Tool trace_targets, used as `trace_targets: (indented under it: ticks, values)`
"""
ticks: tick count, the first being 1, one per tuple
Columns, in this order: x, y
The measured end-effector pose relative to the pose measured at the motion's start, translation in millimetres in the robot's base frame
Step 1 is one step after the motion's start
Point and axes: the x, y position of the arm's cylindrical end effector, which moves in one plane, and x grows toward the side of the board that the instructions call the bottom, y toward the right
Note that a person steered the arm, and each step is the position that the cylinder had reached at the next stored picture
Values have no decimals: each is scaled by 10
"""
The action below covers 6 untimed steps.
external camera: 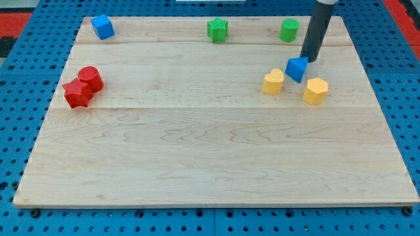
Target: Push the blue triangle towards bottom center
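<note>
While touching my tip point(309, 60), blue triangle point(296, 68) lies lower-left.

So on the board point(210, 157): blue cube point(102, 27) sits in the top left corner, with two green blocks point(217, 30) point(289, 29) along the top edge, centre and right. Red cylinder point(90, 78) touches the red star point(77, 94) by the left edge. Toward the right edge, the blue triangle point(296, 68) sits between and just above two yellow blocks point(273, 81) point(315, 90). My tip point(308, 60) is at the triangle's upper right.

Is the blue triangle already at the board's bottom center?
No, the blue triangle sits at the upper right, between two yellow blocks, with my tip beside it.
</note>
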Motion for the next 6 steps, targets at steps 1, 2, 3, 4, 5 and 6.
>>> trace_targets:
  ticks: [1, 2, 3, 4, 5, 6]
  values:
    - [573, -205]
    - [758, -510]
    - [580, -525]
    - [1103, -809]
    - [1440, -1097]
    - [1160, -1220]
